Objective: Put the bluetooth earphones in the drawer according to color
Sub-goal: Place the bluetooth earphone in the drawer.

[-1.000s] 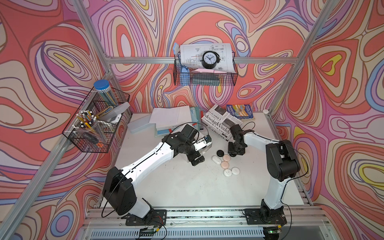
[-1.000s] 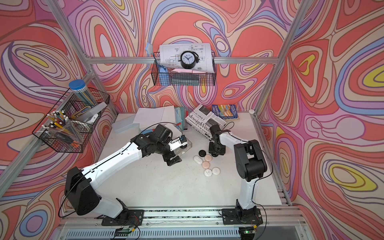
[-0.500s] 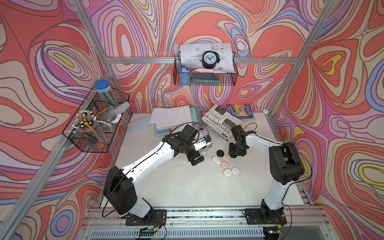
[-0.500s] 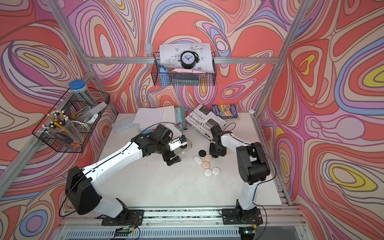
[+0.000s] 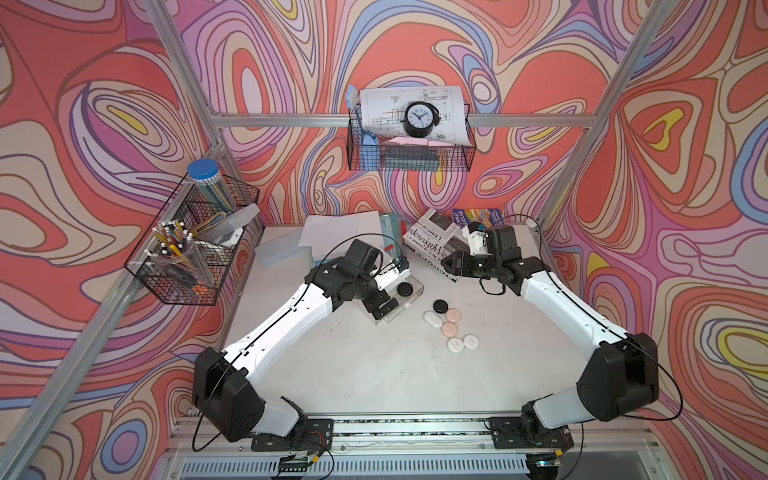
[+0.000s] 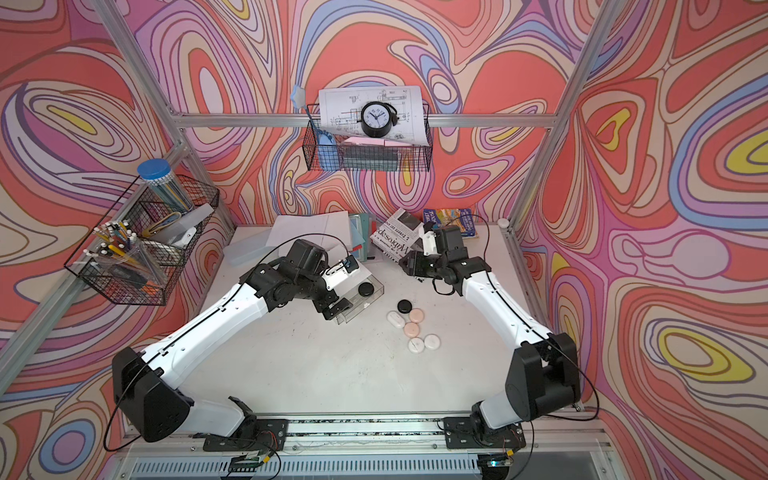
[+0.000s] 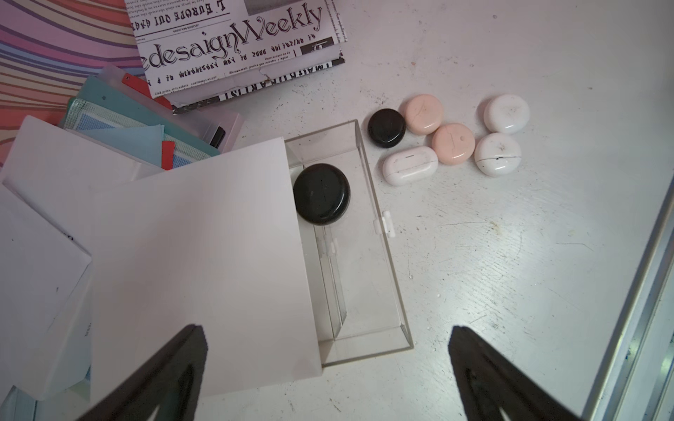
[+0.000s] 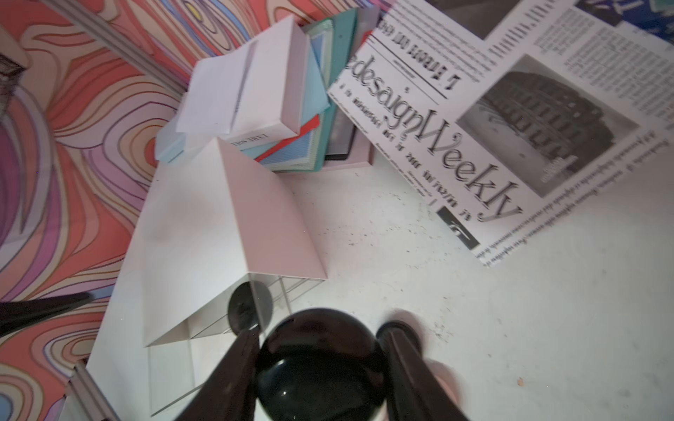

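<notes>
- The right gripper (image 5: 451,263) is clamped on a glossy black earphone case (image 8: 321,368), and by its shadow it seems lifted clear of the table (image 5: 374,374).
- The left gripper (image 7: 326,330) stands wide open and empty over the near end of the clear drawer (image 7: 364,291), which is pulled out of its white housing (image 7: 200,237).
- 1 black case (image 7: 321,193) lies in the drawer, at the end nearest the newspaper (image 7: 237,47).
- Just beside the drawer sit 6 more: 1 loose black case (image 7: 386,127), 2 pink cases (image 7: 423,113) (image 7: 453,143) and 3 white cases (image 7: 410,166) (image 7: 498,154) (image 7: 507,113).
- The drawer lies near the right gripper, toward the robot's left and slightly toward its base. Its long axis slants from the newspaper toward the left gripper.
- The occupied end is the one closer to the right gripper, so I judge a short move across and down would set the carried case beside its match.
</notes>
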You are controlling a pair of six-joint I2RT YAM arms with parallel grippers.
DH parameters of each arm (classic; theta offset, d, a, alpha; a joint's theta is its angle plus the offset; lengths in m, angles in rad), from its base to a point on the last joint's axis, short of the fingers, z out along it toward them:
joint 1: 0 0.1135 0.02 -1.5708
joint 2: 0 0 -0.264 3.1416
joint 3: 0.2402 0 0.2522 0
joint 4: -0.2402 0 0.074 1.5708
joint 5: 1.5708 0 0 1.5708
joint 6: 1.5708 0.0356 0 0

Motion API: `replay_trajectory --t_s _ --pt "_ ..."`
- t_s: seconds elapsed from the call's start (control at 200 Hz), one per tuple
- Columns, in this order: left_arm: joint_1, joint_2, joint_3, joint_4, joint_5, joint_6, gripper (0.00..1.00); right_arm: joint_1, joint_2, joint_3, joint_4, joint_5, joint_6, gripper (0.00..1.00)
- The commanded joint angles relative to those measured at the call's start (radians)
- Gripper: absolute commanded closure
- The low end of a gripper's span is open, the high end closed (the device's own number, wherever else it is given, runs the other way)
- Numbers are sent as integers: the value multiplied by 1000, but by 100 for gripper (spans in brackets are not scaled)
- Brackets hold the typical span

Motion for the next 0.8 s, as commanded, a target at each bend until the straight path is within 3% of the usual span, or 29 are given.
replay_trajectory --t_s 0.0,0.185,0.501,0.796 --pt "27 -24 14 -38 -13 21 1 62 -23 22 72 -85 -42 100" --pt "79 -32 16 -66 39 36 1 136 -3 -3 149 -103 -36 100" --pt "90 -54 -10 -74 48 59 1 235 68 14 159 -106 -58 100" --pt "90 -49 -7 -83 77 57 1 260 111 -63 276 -128 -22 100"
